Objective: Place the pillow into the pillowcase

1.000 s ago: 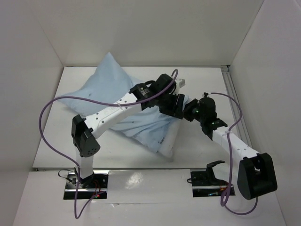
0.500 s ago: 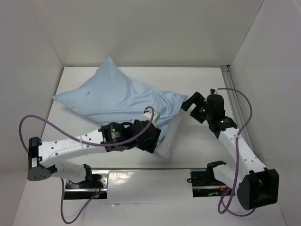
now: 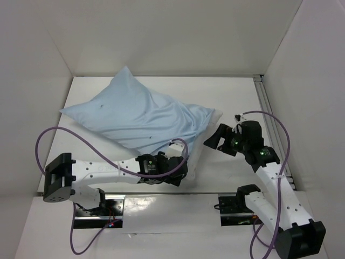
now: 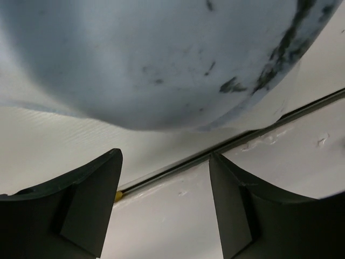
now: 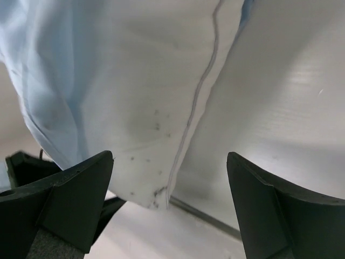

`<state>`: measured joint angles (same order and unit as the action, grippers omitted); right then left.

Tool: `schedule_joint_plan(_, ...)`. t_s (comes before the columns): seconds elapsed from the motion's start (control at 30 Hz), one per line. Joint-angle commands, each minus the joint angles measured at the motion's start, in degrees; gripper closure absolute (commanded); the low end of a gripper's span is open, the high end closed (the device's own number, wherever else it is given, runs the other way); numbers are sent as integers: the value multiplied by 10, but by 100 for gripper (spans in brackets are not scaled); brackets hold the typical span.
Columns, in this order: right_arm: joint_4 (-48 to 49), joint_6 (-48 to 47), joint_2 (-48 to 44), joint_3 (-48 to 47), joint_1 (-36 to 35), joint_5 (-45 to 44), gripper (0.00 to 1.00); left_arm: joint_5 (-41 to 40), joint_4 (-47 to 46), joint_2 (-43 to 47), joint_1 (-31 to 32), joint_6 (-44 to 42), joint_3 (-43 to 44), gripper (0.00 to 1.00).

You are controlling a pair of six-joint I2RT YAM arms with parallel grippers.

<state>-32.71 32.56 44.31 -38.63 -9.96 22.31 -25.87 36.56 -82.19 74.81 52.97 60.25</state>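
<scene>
White surface (image 3: 237, 97) and plain white walls (image 3: 161, 38) box in the scene.

The left jaws stand wide with nothing between them. In the left wrist view their dark fingers (image 4: 81, 205) frame bare surface and a dark seam line (image 4: 259, 135) with a small yellow spot (image 4: 117, 195) on it. The pillowcase (image 4: 151, 59) bulges just above, apart from them. Dark specks and smudges on its blue cloth are too blurred to read as letters.

The right jaws are also spread wide and empty. Between their fingers (image 5: 70, 199) hangs pale cloth with a thin stitched seam (image 5: 197, 102) and a few dark specks, none legible.

From above, the left jaws sit low by the near right corner of the pillowcase (image 3: 135, 116). The right jaws sit just to the right of its open end, not touching. The pillow (image 3: 198, 148) lies almost wholly inside the light blue case, slanting from the far left toward the near right. Only a white strip of it shows at the right end.

The left arm (image 3: 102, 170) stretches low along the near edge, and the right arm (image 3: 269, 170) reaches in from the right. A purple cable (image 3: 64, 132) loops over each.
</scene>
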Motion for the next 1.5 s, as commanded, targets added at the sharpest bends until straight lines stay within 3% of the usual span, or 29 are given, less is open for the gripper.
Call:
schedule_joint_plan(0.0,-10,-21,-2,24,-20,62,7,-25,-55,-37,2,-3,-4,23)
schedule_joint_plan(0.17,32,0,3,51,-63,81,9,-56,-33,-75,-5,38,9,37)
schedule_joint_plan(0.23,54,22,19,60,-81,81,12,-76,-11,-82,-5,56,24,59)
schedule_joint_plan(0.27,92,33,19,77,-103,81,19,-81,10,-82,-11,71,24,68)
schedule_joint_plan(0.3,117,44,29,85,-116,81,24,-87,16,-82,-11,71,30,86)
schedule_joint_plan(0.37,209,86,56,100,-153,72,36,-87,30,-76,-11,77,36,100)
schedule_joint_plan(0.43,268,99,111,88,-184,55,54,-93,37,-61,-11,77,48,100)
schedule_joint_plan(0.5,268,92,153,53,-184,39,75,-93,43,-35,-11,70,59,100)
schedule_joint_plan(0.53,250,77,183,11,-184,32,92,-93,43,-24,-11,49,76,100)
schedule_joint_plan(0.57,233,69,193,-13,-184,20,99,-87,43,-12,-5,36,87,100)
schedule_joint_plan(0.63,214,58,199,-73,-163,-35,100,-61,22,18,2,-20,138,100)
schedule_joint_plan(0.73,235,73,199,-106,-133,-40,100,8,-34,24,8,-87,219,100)
schedule_joint_plan(0.83,336,152,236,-93,-126,-35,100,83,-94,-21,8,-169,390,100)
schedule_joint_plan(0.9,397,179,263,-79,-126,-21,100,104,-102,-73,8,-211,460,100)
schedule_joint_plan(1.0,406,194,278,-79,-126,-14,100,119,-71,-131,2,-245,595,100)
schedule_joint_plan(1.13,323,164,189,-91,-126,-54,100,124,-49,-158,-19,-270,744,100)
schedule_joint_plan(1.27,169,158,77,-84,-126,-93,100,118,-61,-169,-26,-295,813,100)
schedule_joint_plan(1.37,101,180,-16,-65,-126,-98,100,144,-83,-183,-84,-282,813,100)
schedule_joint_plan(1.47,26,222,-81,-35,-126,-92,100,252,-89,-223,-195,-216,819,100)
